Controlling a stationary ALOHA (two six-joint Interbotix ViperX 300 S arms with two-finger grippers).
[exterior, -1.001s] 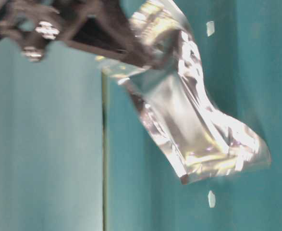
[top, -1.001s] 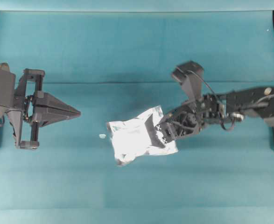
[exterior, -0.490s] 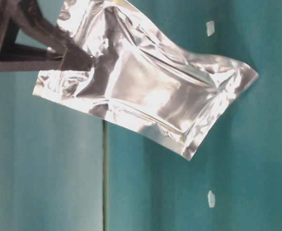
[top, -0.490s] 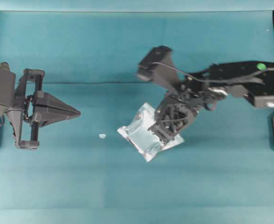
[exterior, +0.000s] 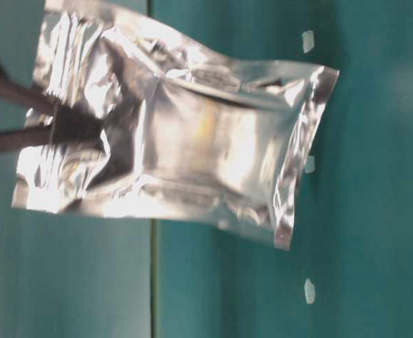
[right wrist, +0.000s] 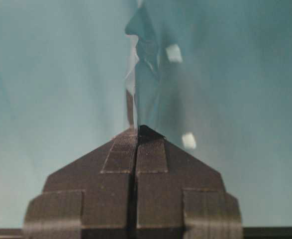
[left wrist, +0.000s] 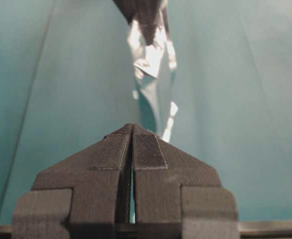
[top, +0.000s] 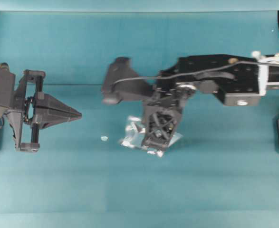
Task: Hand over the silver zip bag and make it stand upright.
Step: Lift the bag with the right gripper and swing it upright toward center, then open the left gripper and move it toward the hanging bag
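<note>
- While pinched in the right claw (top: 154, 142) mid-frame, the crinkly silver foil zip bag (top: 135, 135) hangs edge-on over the teal bench (top: 82, 190).
- Left claw (top: 77, 114), far left, is pressed together, empty.

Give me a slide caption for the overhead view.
Right gripper holds the silver zip bag edge-on above the teal table; left gripper waits shut.

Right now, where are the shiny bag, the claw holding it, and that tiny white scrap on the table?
bag (exterior: 192, 162): table-level view, middle of its crinkled foil face.
right gripper (right wrist: 136, 130): right wrist view, fingertips pinched on the bag's edge.
scrap (top: 104, 138): overhead view, its centre, on the cloth left of the bag.
</note>
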